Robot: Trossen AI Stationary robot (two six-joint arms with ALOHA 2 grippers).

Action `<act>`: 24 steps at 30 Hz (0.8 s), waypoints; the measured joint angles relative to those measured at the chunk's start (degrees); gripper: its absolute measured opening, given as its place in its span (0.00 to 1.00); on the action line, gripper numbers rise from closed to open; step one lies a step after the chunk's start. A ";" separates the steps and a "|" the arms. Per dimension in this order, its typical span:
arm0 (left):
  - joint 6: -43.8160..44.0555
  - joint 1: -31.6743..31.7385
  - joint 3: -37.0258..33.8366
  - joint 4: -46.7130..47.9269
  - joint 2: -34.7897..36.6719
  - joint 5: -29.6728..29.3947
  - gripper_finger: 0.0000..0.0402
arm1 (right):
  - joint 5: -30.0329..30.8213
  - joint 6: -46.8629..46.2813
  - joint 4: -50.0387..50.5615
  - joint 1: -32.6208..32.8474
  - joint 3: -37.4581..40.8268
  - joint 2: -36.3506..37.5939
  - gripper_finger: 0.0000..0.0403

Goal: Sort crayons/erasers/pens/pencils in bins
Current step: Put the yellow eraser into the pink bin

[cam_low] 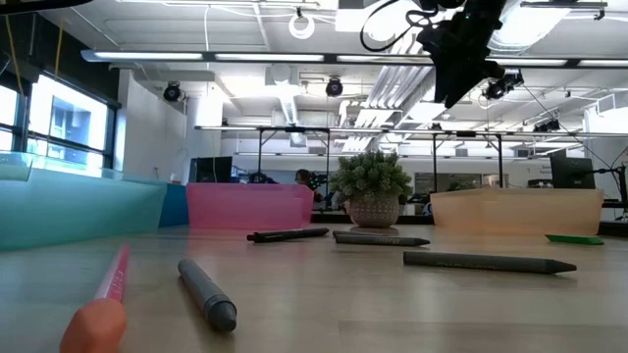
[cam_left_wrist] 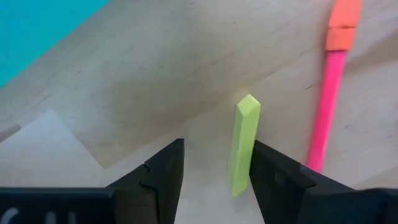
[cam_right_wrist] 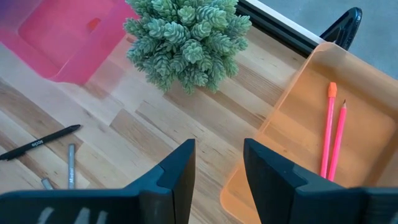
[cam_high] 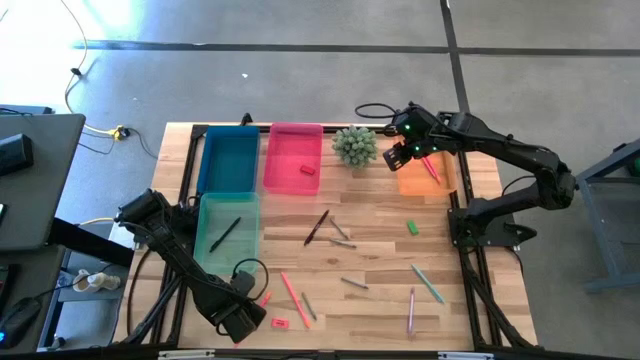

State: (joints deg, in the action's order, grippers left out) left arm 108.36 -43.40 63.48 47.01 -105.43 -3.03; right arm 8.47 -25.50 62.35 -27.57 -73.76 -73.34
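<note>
My left gripper (cam_left_wrist: 214, 168) is open and low over the table's near edge (cam_high: 245, 320), next to the pale teal bin (cam_high: 228, 225). A yellow-green eraser (cam_left_wrist: 245, 143) lies on the wood between its fingers, close to one of them. A pink pencil (cam_left_wrist: 328, 93) lies beside it. My right gripper (cam_right_wrist: 217, 168) is open and empty, raised above the gap between the plant (cam_high: 355, 145) and the orange bin (cam_high: 425, 178), which holds two pink pencils (cam_right_wrist: 329, 134). The pink bin (cam_high: 293, 158) holds a red eraser (cam_high: 308, 170). My left gripper comes from above with its fingers on either side of the yellow-green eraser. One finger (cam_left_wrist: 273, 180) stands right against the eraser's long side (cam_left_wrist: 252, 155). I cannot tell whether it touches. The eraser lies flat on the table.
The blue bin (cam_high: 228, 158) stands at the far left. The teal bin holds a black pen (cam_high: 224, 235). Loose on the wood lie a black pen (cam_high: 317, 227), grey crayons (cam_high: 343, 243), a green eraser (cam_high: 412, 228), a green pencil (cam_high: 428, 284), a purple pencil (cam_high: 411, 310) and a red eraser (cam_high: 280, 322).
</note>
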 joint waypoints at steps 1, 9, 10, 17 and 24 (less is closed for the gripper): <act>0.00 0.00 0.00 -0.17 0.00 0.00 0.39 | 0.00 0.01 0.00 0.00 0.00 0.00 0.32; -0.04 0.00 0.00 -0.78 0.00 -0.07 0.26 | 0.00 -0.01 0.18 0.00 0.00 0.00 0.32; -0.04 0.00 0.00 -0.83 0.00 -0.09 0.23 | 0.00 0.00 0.31 0.00 0.00 0.00 0.32; -0.28 0.00 0.00 -0.85 0.01 -0.17 0.05 | 0.00 0.01 1.72 0.00 0.00 0.00 0.32; -2.00 0.00 0.01 -1.11 0.21 0.07 0.03 | 0.07 0.01 2.32 0.00 0.00 0.00 0.32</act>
State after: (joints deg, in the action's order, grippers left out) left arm 106.35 -43.40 63.49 45.91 -105.22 -2.96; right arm 8.54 -25.50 64.66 -27.57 -73.76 -73.34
